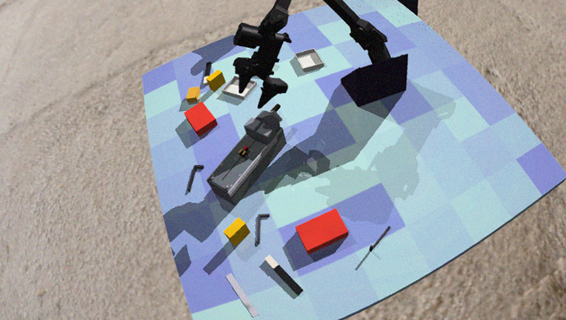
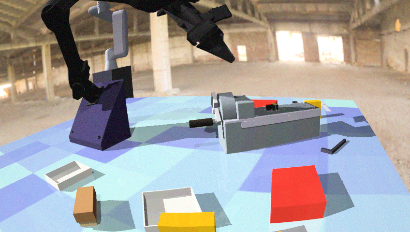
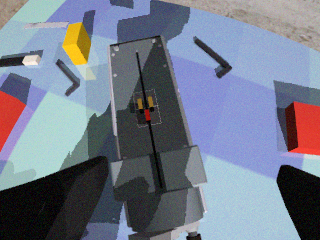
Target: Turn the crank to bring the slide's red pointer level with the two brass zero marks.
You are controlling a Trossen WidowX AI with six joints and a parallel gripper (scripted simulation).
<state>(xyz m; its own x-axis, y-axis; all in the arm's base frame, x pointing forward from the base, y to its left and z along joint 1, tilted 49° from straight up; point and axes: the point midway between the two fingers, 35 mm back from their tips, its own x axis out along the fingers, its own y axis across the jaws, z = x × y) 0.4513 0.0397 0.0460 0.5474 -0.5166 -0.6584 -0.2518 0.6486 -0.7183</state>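
Nearest the wrist camera, your gripper point(image 1: 250, 99) point(image 2: 231, 61) point(image 3: 195, 171) has its fingers spread wide, nothing between them, above the crank end of the grey machine point(image 1: 234, 178) point(image 2: 273, 132) point(image 3: 129, 70). Below you, the dark crank handle point(image 1: 275, 108) point(image 2: 200, 122) point(image 3: 193, 237) juts from that end, untouched. Past the blocky grey housing point(image 1: 262, 126) point(image 2: 245, 108) point(image 3: 159, 172), you've got a thin black slot along the dark top. There, the small red pointer point(image 1: 245, 147) point(image 3: 147, 115) sits just on the crank side of the two brass marks point(image 1: 242, 152) point(image 3: 140, 104), not level with them.

Top view high, steep; exterior low, sideways; wrist close above (all share machine point(image 1: 246, 160) point(image 2: 273, 132) point(image 3: 135, 75)).
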